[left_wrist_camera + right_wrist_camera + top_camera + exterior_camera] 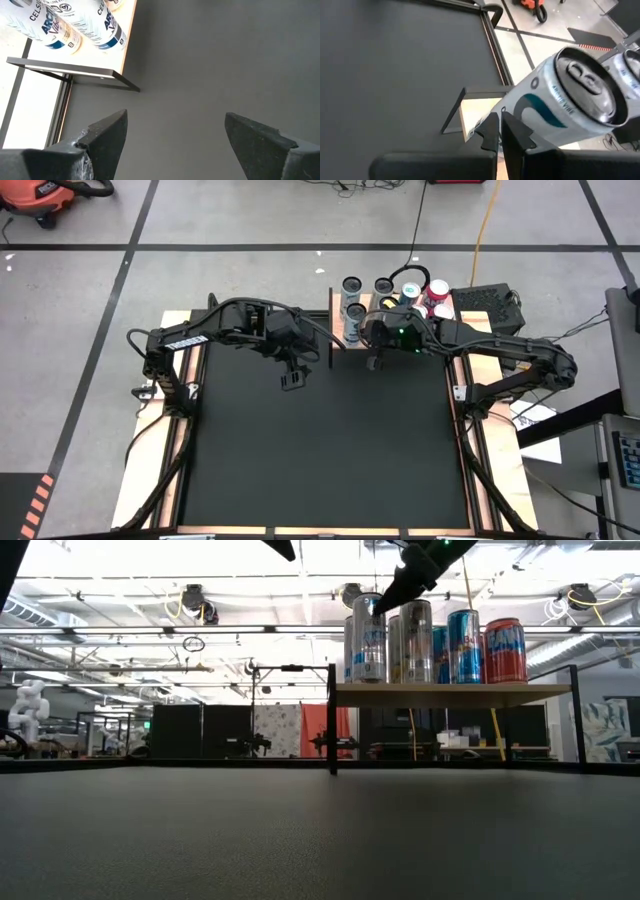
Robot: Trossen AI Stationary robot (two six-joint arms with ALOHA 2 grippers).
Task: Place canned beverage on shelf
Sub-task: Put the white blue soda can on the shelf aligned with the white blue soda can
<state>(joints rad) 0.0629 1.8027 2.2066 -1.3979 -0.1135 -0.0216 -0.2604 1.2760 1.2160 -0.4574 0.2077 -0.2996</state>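
The light wooden shelf stands at the table's far edge on a black frame. Several cans stand upright on its top: silver ones at its left end, blue and red toward its right. My right gripper is shut and empty. It hovers at the shelf's near edge, its tips by the upper rim of the leftmost silver can. My left gripper hangs open over the black mat, to the shelf's left and nearer, with nothing between its fingers. My right gripper's shut fingertips slant down from the near side toward the silver can's upper side. The can stands upright on the shelf. I cannot tell whether the fingertips touch it.
The black mat covers the table in front of the shelf. The shelf frame's black post stands at its left near corner. A black box with cables lies beyond the table's far right corner.
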